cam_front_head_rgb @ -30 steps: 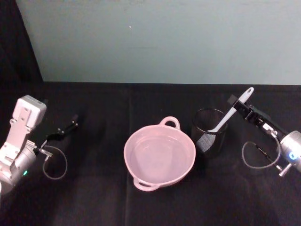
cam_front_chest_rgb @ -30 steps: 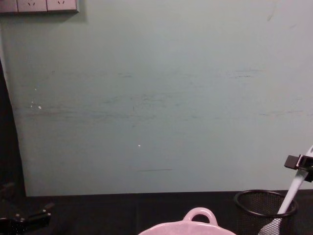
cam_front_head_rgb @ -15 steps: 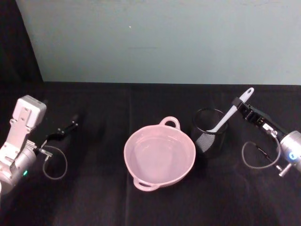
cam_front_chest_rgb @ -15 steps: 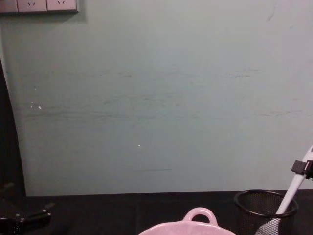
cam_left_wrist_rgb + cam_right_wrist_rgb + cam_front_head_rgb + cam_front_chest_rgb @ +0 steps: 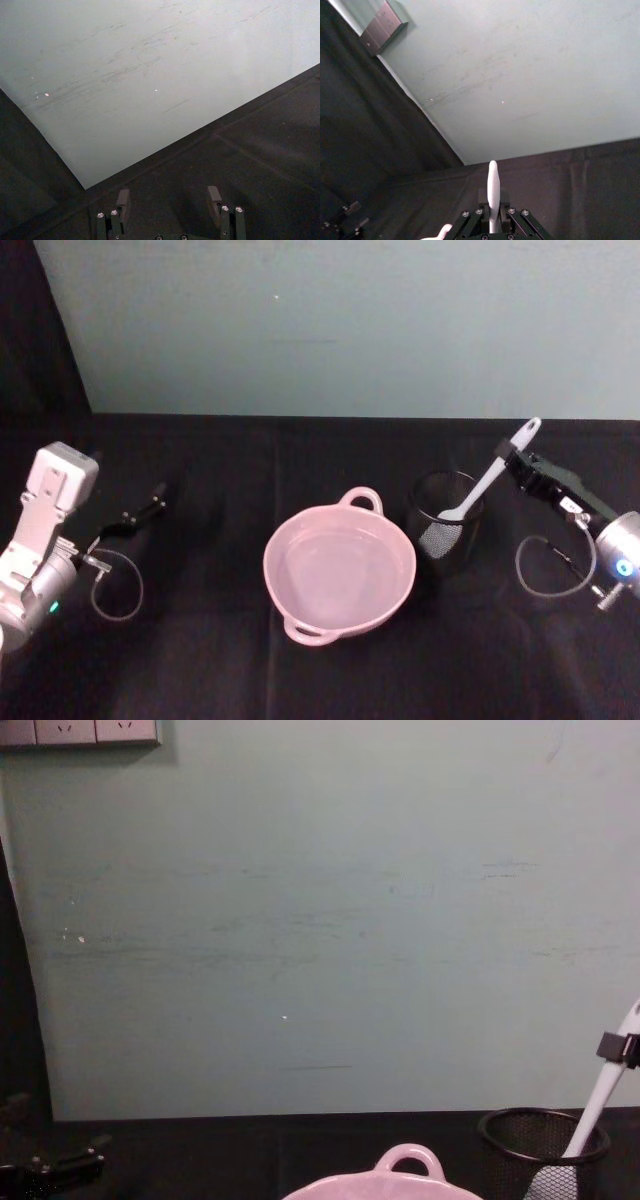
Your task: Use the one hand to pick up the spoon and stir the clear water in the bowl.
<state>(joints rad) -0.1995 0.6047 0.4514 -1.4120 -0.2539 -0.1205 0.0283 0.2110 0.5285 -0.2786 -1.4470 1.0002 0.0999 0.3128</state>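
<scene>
Fingers of the right gripper are clamped on the upper handle of the spoon, just below its holed tip. In the right wrist view the white handle stands up between the two closed black fingers. The spoon slants down and toward the robot's left, and its flat head sits inside the black wire-mesh cup, below the cup's rim. From the chest view the gripper shows at the right edge, with the spoon leaning down into the mesh cup. Behind the fingers the gripper's black body runs back to a silver wrist with a blue ring light, low on the right side of the bench.

Just left of the mesh cup stands the pink bowl, upright, near the middle of the bench, with clear water in it and its loop handle toward the pale green wall.

Well apart, at the bench's left side, the left gripper is parked; its fingers stand apart with nothing between them.
</scene>
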